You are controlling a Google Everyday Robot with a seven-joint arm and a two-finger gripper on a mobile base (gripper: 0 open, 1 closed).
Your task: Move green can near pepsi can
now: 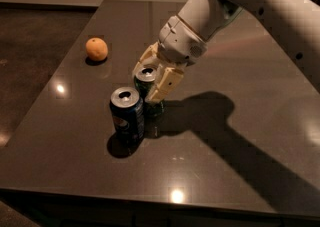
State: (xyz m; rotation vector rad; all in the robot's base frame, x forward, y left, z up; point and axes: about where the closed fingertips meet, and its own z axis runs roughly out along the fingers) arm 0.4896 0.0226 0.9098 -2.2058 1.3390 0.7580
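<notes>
The green can point(146, 77) stands upright near the middle of the dark table point(215, 161), its silver top showing. My gripper point(144, 87) comes down from the upper right, and its cream fingers point(166, 84) sit on both sides of the can, opening. The pepsi can point(127, 117), dark blue with a silver top and a round logo, stands just in front and to the left of the green can, almost touching it. The lower part of the green can is partly hidden by the pepsi can and a finger.
An orange point(96, 49) lies at the table's left rear. The white arm point(260, 6) crosses the upper right and casts a long shadow over the right half of the table. The table's front edge and left edge are in view.
</notes>
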